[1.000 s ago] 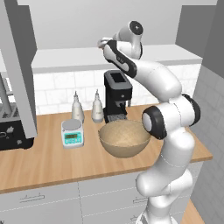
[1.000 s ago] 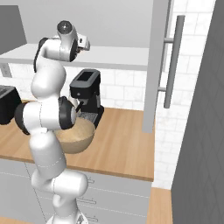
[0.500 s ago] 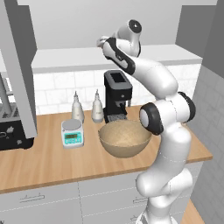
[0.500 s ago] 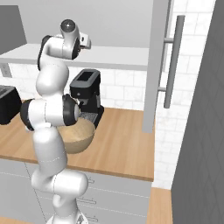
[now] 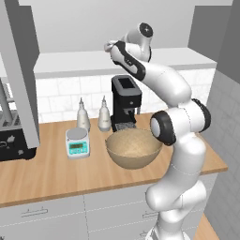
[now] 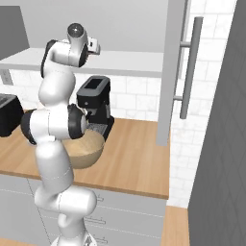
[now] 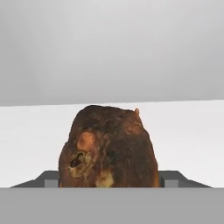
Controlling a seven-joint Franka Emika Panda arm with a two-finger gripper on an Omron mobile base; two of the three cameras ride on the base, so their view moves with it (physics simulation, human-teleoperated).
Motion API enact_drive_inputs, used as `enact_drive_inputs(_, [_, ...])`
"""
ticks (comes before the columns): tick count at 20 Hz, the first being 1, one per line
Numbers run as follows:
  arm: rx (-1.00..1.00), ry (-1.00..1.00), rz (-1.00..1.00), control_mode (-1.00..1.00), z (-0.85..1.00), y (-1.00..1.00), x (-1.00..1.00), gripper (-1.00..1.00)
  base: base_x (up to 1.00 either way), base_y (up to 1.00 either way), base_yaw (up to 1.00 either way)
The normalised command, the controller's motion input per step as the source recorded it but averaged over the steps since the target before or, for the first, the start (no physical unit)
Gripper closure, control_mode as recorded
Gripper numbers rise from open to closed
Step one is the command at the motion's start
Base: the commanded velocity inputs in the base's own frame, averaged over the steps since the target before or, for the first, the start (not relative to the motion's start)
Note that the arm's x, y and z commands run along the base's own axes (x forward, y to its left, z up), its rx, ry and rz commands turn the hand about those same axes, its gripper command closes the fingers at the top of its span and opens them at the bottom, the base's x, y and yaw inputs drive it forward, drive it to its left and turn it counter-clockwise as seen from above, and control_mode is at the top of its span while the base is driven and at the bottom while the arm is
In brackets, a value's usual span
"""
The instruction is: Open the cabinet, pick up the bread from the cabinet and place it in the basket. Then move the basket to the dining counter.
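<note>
Reaching into the open cabinet [image 5: 28, 89], doors swung wide, hand up at the pale shelf [image 5: 70, 63]. Bread [image 7: 109, 146] sitting on that shelf, seen close in the hand view, bracketed by the fingertips [image 7: 48, 178] low on either side. Jaws apart around the lump, one on each flank; whether touching it yet, cannot tell. Judged step: closing on the bread. Best done by squeezing evenly across the middle of the lump, keeping the hand level so the irregular crust does not roll out, then lifting slightly before drawing back clear of the shelf edge. Basket [image 5: 134, 149] waiting on the table [image 5: 56, 176] directly below, just in front of the coffee machine [image 5: 125, 101], so a short lowering should suffice.
</note>
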Motion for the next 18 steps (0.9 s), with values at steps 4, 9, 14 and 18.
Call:
enact_drive_inputs(4, [0.0, -0.07, 0.0, -1.0, -0.05, 0.0, -0.17, 1.0, 0.0, 0.0, 0.0])
enact_drive_inputs(9, [0.0, 0.01, 0.0, -1.0, 0.02, 0.0, -0.95, 1.0, 0.0, 0.0, 0.0])
enact_drive_inputs(14, [0.0, 0.0, 0.0, -1.0, 0.14, 0.0, -1.0, 1.0, 0.0, 0.0, 0.0])
enact_drive_inputs(18, [0.0, 0.02, 0.0, -1.0, 0.11, 0.0, -1.0, 1.0, 0.0, 0.0, 0.0])
